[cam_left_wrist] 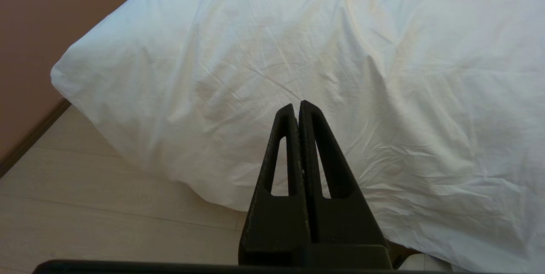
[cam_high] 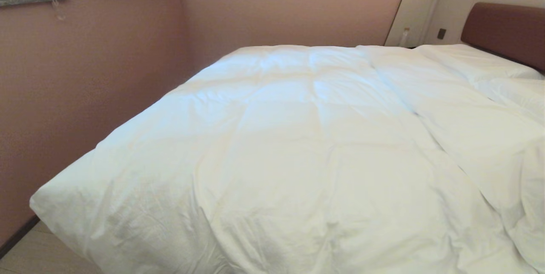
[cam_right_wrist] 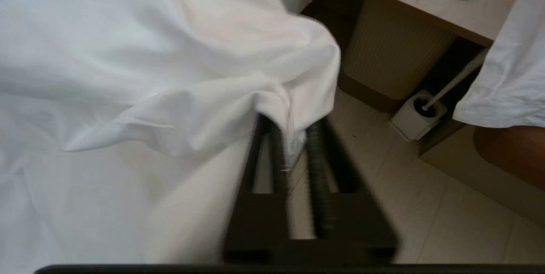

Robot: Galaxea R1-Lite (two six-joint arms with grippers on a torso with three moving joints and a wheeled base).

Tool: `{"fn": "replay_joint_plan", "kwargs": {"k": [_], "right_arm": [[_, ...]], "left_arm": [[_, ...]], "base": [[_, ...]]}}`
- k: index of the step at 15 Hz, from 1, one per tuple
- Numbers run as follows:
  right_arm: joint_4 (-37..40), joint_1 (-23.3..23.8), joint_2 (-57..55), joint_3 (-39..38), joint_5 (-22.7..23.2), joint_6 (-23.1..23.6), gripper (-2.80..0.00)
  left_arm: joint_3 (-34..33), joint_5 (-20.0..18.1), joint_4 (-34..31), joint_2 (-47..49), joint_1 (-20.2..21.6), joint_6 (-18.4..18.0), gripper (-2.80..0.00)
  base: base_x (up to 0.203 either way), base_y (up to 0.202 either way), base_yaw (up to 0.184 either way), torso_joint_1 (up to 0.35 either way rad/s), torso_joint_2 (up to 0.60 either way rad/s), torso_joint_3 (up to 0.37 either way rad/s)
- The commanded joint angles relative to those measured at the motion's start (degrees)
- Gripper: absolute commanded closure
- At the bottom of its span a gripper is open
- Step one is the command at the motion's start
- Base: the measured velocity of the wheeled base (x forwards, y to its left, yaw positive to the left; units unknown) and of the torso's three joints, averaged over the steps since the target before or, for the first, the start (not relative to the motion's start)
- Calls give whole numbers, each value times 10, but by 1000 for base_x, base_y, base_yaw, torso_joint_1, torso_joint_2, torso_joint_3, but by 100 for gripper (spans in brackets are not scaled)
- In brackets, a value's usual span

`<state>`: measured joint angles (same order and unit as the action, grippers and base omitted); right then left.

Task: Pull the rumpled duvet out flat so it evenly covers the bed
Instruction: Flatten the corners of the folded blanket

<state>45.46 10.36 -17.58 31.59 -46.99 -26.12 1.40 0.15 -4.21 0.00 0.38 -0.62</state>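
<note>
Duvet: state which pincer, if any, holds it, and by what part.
Left pincer is shut on nothing. Right pincer has a bunched edge of the duvet between its parted jaws; a firm hold cannot be told.

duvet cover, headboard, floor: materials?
Duvet: matte woven cloth, likely cotton; fine creases, puffy quilted squares. Headboard: brown padded panel, smooth, maybe faux leather; can't confirm. Floor: pale planks with seams, wood-look laminate or vinyl.

Pink walls [cam_high: 106, 74], pale plank floor [cam_left_wrist: 85, 206].
</note>
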Motion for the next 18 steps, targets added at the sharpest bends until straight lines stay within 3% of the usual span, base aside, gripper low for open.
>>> {"fn": "replay_joint_plan", "kwargs": {"k": [1,7,11,15,18], "right_arm": [[15,0,13,3,-5,1,-280],[16,-1,10,100,7,9,-280],[4,-2,-30,137,47,15,-280],[-72,-3,-122,137,56,15,-280],[-127,-2,-222,132,101,5,-280]], "left_arm": [[0,0,0,0,0,0,0],[0,0,0,0,0,0,0],[0,0,0,0,0,0,0],[0,0,0,0,1,0,0],[0,0,0,0,0,0,0]], "base": [[0,0,0,0,0,0],[0,0,0,0,0,0],[0,0,0,0,0,0],[0,0,0,0,0,0],[0,0,0,0,0,0]]}}
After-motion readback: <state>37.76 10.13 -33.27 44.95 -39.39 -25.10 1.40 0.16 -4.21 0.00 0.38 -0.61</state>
